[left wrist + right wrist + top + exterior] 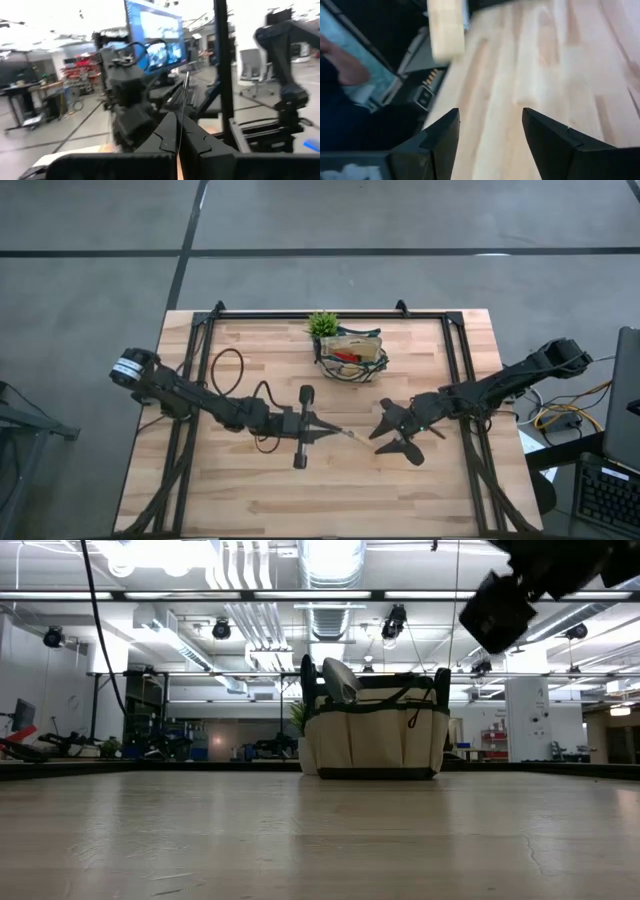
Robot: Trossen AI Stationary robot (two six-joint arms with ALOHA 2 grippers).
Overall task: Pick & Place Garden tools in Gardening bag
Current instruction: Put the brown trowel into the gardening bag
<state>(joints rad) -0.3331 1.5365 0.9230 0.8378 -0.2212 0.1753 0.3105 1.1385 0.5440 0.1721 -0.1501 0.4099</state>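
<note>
Your beige fabric gardening bag with dark green trim [355, 358] sits at the far middle of the light wooden slatted table [250, 500], just beside the small green leafy plant [323, 325]. Look down into the bag from overhead and you catch a red lump [345, 356] among the tools inside; from table height a silver metal trowel head [340, 679] pokes up above its rim, with the bag's dark loop handles standing upright.

Your left gripper [345, 433] reaches in toward the table's middle, fingers [167, 137] pressed together. A thin pale sliver shows at its tip overhead, and the wrist camera shows a fine line running up from between the fingers; you can't tell what it is.

Your right gripper [388, 430] faces it from the other side, near but apart, fingers [442, 137] spread wide with bare wood between them and nothing in their grasp. Both grippers sit well on the near side of the bag.
</note>
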